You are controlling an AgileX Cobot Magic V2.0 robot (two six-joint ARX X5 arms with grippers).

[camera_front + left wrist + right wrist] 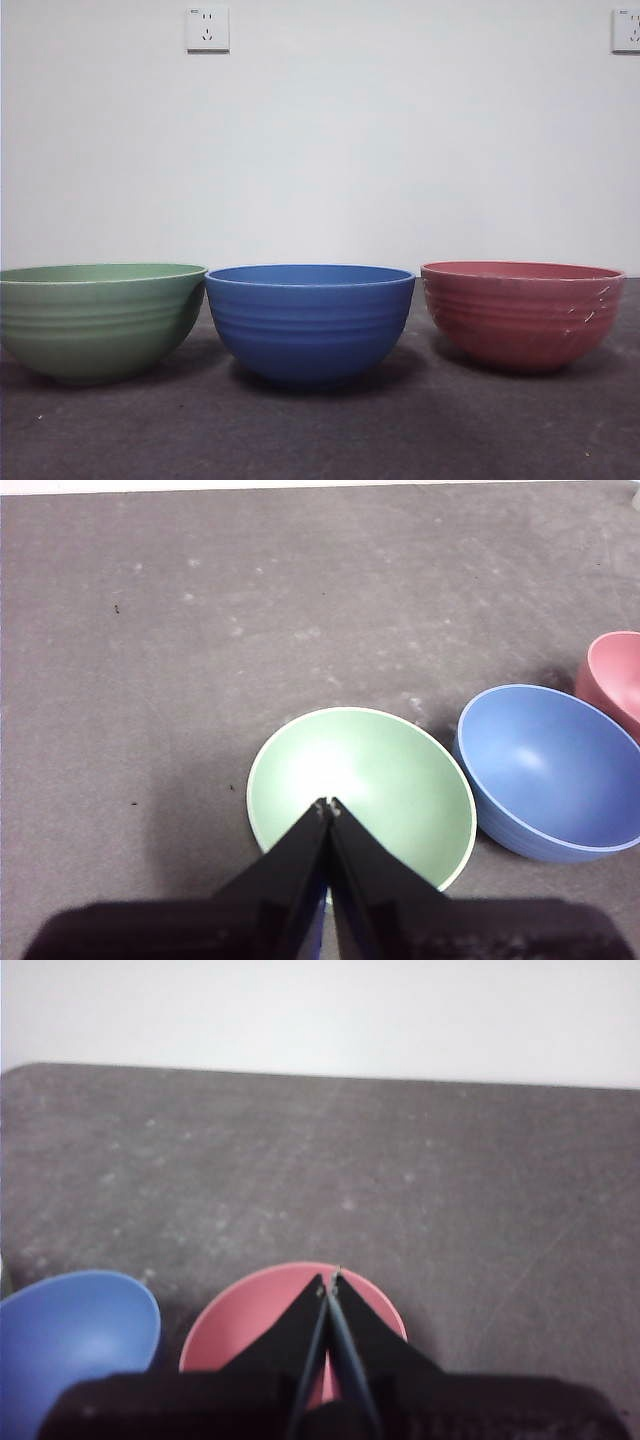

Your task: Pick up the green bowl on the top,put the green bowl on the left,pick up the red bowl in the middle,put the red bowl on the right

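Green bowl stands upright at the left end of a row of three on the dark grey table, its mouth facing straight up; being round, it shows no long axis. Its rim touches, or very nearly touches, the rim of the blue bowl in the middle of the row. At the right end, a clear gap away from the blue one, the red bowl also sits upright and open to the ceiling, pale scuff marks showing on its ridged right side. All three are empty and appear alike in size. Behind them rises a plain white wall carrying two sockets, one at upper left. Neither arm appears in the front view. From its wrist camera, the left gripper hangs above the green bowl with its black jaws pressed together, holding nothing. The right gripper hangs likewise above the red bowl, jaws closed and empty.
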